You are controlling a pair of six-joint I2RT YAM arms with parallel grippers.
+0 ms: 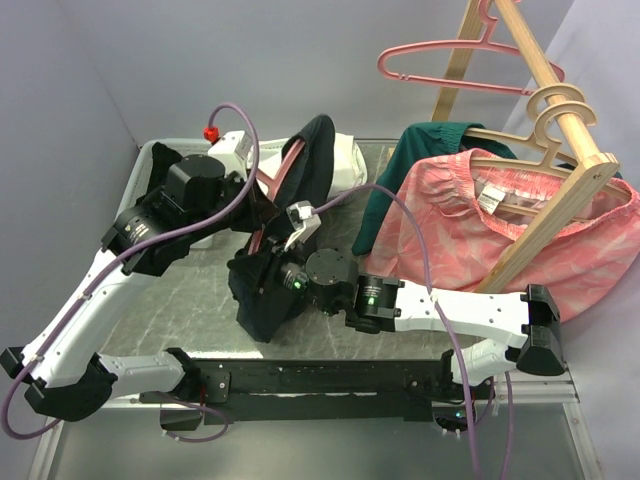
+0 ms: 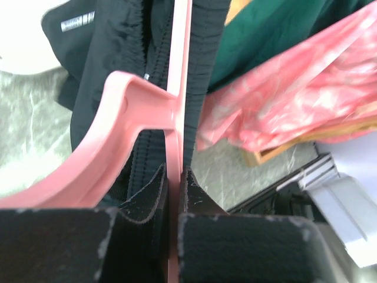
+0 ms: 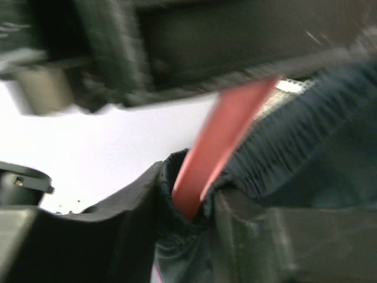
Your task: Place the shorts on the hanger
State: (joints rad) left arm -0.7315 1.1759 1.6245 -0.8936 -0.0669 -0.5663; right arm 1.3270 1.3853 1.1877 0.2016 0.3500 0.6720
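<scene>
Well, left fingers (image 2: 144, 203) clamped the stiff pink hanger (image 2: 177, 88), poked thru the shorts (image 1: 262, 295) over the surface (image 1: 180, 290); right fingers (image 3: 112, 206) pinched their elastic waistband (image 3: 277, 135). Soft, floppy cloth, prob best held there.

The shorts (image 1: 275, 290) hang on the hanger (image 2: 135, 112), left of the rack (image 1: 458, 65)

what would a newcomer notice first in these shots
Mid-table, both arms meet over the black shorts, where the left gripper is clamped on a pink hanger running up through the fabric, and the right gripper straddles the waistband. To the right, a wooden rack carries a bright coral-pink garment, with a second pink hanger hooked at its top.
</scene>
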